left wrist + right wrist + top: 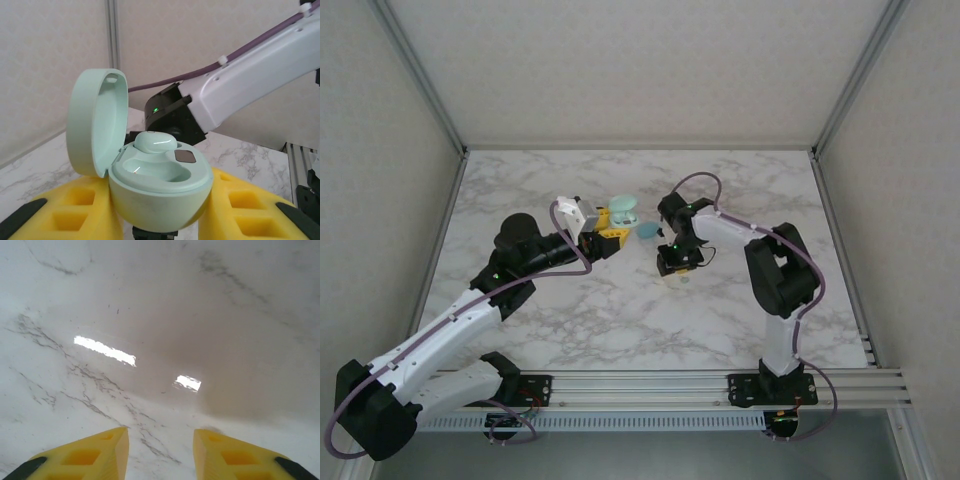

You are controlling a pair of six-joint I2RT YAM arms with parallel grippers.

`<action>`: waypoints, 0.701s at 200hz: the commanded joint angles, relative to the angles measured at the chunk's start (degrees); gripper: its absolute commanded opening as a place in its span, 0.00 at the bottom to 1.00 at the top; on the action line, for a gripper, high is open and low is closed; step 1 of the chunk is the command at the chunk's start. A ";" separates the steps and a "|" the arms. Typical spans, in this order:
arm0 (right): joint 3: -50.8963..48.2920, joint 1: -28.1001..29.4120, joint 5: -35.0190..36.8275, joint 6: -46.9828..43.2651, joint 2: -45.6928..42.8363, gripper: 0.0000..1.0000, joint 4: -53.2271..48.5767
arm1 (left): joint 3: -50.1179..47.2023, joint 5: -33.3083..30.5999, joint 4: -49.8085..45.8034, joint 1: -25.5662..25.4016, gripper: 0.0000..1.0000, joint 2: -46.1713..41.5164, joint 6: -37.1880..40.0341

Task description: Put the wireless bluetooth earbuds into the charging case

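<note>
yellow fingers (75, 207) of the left gripper (159, 220) are seen at the bottom of the left wrist view. they are closed against both sides of the charging case (160, 192), which is held between them with its opening facing up. its lid (95, 120) is swung open and stands on the side of the finger at the left of that view. one earbud (155, 142) is seated in the socket farther from the wrist, and the nearer socket is seen as a smooth hollow. beyond the case, ahead of the fingertips, the right arm (250, 85) is seen with a green light lit. the right gripper (161, 455) is pointed down at the marble table (150, 315), its fingers (85, 457) set apart, and bare marble is seen through the gap. from above, a small light blue piece (647, 231) is seen between the two grippers, just beside the held case; what it is cannot be told.
</note>
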 commanded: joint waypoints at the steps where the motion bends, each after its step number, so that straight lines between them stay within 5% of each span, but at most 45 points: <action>1: -3.24 -1.61 2.46 8.53 -7.54 0.43 2.48 | 0.79 -0.62 -0.17 -0.46 0.20 -1.56 0.89; 56: -14.88 -3.81 -4.08 24.61 -11.56 0.54 12.06 | 0.47 -0.29 0.26 -0.46 0.20 -1.38 0.86; 140: -17.89 -3.48 -4.24 28.95 -8.67 0.55 14.98 | 0.29 -0.28 0.43 -0.45 0.20 -1.12 0.74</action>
